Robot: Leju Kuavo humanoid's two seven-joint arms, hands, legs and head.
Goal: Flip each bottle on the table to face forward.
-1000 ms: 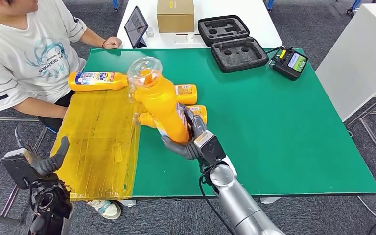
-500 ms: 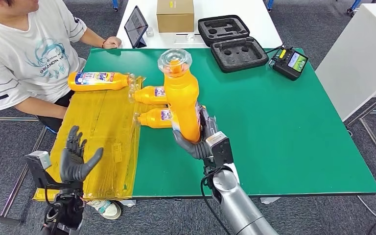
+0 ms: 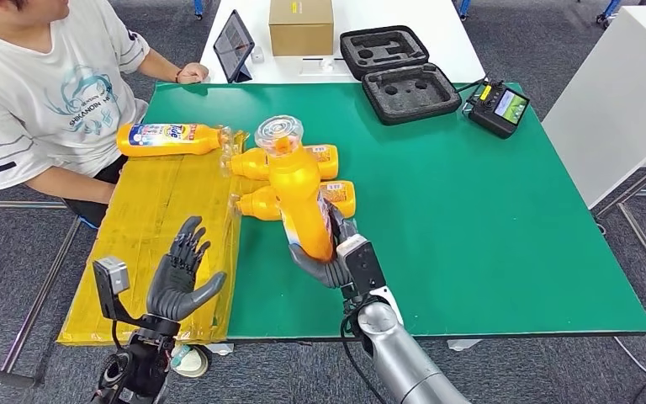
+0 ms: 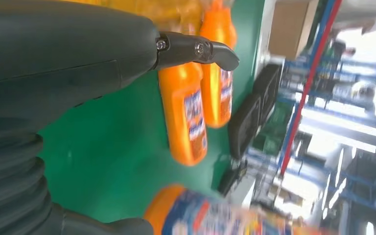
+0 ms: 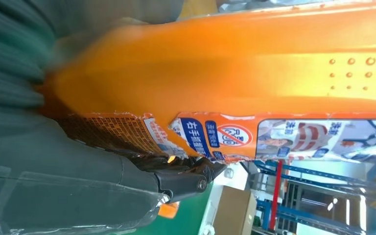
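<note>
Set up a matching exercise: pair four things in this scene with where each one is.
Things:
1. tall orange plastic bottle
2. orange bottle with blue label
3. black foam-lined case
4. brown cardboard box

Places:
A. on the white table
B. lying on the yellow sheet
C. open at the green table's far edge
D. held by the right robot hand

Pairs: 1-D, 2-B, 3-C, 4-A
</note>
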